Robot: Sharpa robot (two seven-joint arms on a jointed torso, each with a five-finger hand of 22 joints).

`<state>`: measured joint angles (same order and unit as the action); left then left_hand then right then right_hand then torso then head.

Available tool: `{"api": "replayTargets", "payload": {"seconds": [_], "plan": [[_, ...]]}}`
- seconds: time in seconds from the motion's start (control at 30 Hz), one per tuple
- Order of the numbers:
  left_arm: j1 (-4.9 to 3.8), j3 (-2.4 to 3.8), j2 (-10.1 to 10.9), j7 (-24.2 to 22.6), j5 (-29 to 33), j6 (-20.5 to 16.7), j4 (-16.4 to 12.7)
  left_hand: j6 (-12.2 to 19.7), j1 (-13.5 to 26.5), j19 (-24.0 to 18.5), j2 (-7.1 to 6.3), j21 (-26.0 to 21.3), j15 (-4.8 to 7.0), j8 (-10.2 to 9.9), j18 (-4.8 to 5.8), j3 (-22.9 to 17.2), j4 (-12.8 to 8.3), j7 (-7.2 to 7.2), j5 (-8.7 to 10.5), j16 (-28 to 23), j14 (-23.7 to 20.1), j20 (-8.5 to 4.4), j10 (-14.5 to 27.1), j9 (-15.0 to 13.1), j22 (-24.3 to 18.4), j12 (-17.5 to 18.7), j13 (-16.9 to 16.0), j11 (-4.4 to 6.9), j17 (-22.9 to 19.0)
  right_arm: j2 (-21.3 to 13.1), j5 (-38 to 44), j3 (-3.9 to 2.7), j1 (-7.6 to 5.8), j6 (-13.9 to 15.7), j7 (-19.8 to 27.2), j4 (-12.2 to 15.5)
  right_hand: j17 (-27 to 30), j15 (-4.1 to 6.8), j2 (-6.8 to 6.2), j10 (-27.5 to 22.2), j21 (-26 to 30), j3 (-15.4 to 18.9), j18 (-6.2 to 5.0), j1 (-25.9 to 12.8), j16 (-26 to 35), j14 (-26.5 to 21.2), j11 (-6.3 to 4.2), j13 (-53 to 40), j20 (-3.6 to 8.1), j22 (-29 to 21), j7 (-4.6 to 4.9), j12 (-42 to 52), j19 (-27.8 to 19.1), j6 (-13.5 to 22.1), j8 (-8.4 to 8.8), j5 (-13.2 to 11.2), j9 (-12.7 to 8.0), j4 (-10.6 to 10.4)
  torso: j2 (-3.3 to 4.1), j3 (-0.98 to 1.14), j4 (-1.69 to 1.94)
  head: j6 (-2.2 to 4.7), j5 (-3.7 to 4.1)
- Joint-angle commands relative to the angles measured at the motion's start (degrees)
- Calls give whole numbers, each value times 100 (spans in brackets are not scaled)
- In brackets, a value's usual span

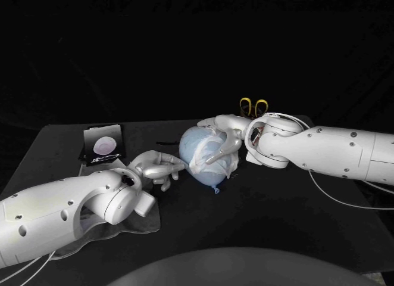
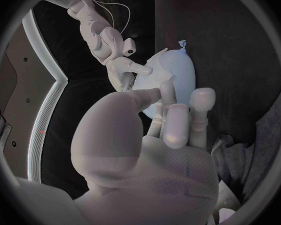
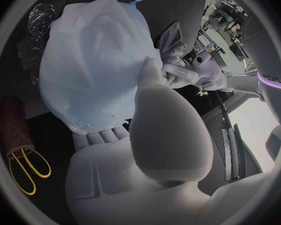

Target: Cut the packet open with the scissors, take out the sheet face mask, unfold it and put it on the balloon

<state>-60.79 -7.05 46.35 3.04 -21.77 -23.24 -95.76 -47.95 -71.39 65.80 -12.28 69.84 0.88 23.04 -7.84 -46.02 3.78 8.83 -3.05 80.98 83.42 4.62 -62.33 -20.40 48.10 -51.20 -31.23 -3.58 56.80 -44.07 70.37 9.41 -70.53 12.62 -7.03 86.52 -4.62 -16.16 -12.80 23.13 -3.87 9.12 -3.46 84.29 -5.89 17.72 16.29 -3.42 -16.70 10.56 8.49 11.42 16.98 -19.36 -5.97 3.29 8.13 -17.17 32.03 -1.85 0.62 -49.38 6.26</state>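
Note:
A pale blue balloon (image 1: 200, 156) lies on the black table (image 1: 283, 202), its knot (image 1: 216, 190) towards me. The white sheet mask (image 1: 221, 159) is draped over it, wrinkled (image 3: 93, 55). My right hand (image 1: 228, 138) rests on the balloon from behind, thumb pressing on the mask (image 3: 150, 80). My left hand (image 1: 158, 167) reaches in from the near left with nothing in it, fingertips (image 2: 167, 91) at the balloon's (image 2: 176, 72) side. The cut packet (image 1: 102, 145) lies at the far left. The yellow-handled scissors (image 1: 253, 106) lie behind my right wrist (image 3: 25, 169).
A grey cloth with clear film (image 1: 119, 225) lies under my left forearm near the table's front left. The table's front right holds just my right arm and its cable.

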Motion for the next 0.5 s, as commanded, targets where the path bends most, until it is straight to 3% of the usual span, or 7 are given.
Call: {"api": "replayTargets", "payload": {"seconds": [0.03, 0.1, 0.27, 0.43, 0.47, 0.5], "plan": [[3, 4, 56, -79, -64, -30, 83, 95, 93, -31, -122, -44, -53, -50, -22, 192, -6, 41, 21, 18, -5, 31, 19, 36, -53, 8, 15, -30, 40, 0, 58, 45, 62, -251, -132, 8, -4, -2, 55, 56, -25, -51, -80, 22, -26, 51, 10, -7, 0, 17, 50, 33, 35, -35, -38, -23, 11, -4, -2, 1, -1, 4, 14], [3, 5, 98, -115, -153, -120, 138, 131, 88, -51, -185, -77, -63, -62, -31, 318, -33, 48, 22, 27, -4, 46, 34, 43, -97, 12, 27, -38, 72, -2, 61, 45, 64, -251, -134, 10, -4, -1, 52, 60, -27, -57, -81, 24, -27, 53, 10, -8, 0, 21, 51, 37, 43, -38, -39, -24, 13, -4, 0, 0, 0, 6, 26], [4, 9, 206, -261, -393, -441, 253, 203, -10, -101, -201, -181, -86, -27, -55, 597, -74, 65, 21, -17, -47, 76, 205, 39, -236, 170, 148, -62, -62, -11, 64, 45, 66, -252, -140, 14, -4, -1, 44, 60, -30, -65, -82, 28, -26, 52, 11, -7, 0, 25, 52, 39, 53, -35, -39, -24, 11, -4, 2, -1, 3, 7, 34], [28, 15, 249, -614, -757, -538, 173, -227, -132, -289, -199, -410, -21, 541, -120, 908, -149, -80, 16, -149, -164, 50, 354, -238, -583, 299, 265, 29, -382, -18, 65, 45, 69, -256, -148, 15, -4, -1, 44, 60, -30, -65, -82, 28, -26, 52, 11, -7, 0, 25, 52, 39, 53, -35, -39, -24, 11, -4, 6, -9, 8, 8, 37], [38, 19, 249, -699, -845, -488, 127, -309, -188, -280, -133, -429, 28, 755, -118, 983, -161, -160, 24, -172, -172, 14, 281, -361, -591, 270, 279, 94, -432, -18, 65, 45, 69, -258, -149, 15, -4, -1, 44, 60, -30, -65, -82, 28, -26, 52, 11, -7, 0, 25, 52, 39, 53, -35, -39, -24, 11, -4, 6, -9, 5, 6, 35], [45, 22, 246, -753, -907, -445, 88, -344, -195, -275, -104, -431, 47, 813, -117, 1000, -154, -191, 24, -173, -168, 2, 240, -395, -589, 252, 277, 118, -427, -18, 65, 46, 70, -258, -150, 15, -4, 0, 28, 62, -35, -72, -84, 31, -28, 56, 11, -7, 0, 32, 55, 43, 71, -39, -41, -23, 13, -5, 7, -11, 5, 3, 36]]}}
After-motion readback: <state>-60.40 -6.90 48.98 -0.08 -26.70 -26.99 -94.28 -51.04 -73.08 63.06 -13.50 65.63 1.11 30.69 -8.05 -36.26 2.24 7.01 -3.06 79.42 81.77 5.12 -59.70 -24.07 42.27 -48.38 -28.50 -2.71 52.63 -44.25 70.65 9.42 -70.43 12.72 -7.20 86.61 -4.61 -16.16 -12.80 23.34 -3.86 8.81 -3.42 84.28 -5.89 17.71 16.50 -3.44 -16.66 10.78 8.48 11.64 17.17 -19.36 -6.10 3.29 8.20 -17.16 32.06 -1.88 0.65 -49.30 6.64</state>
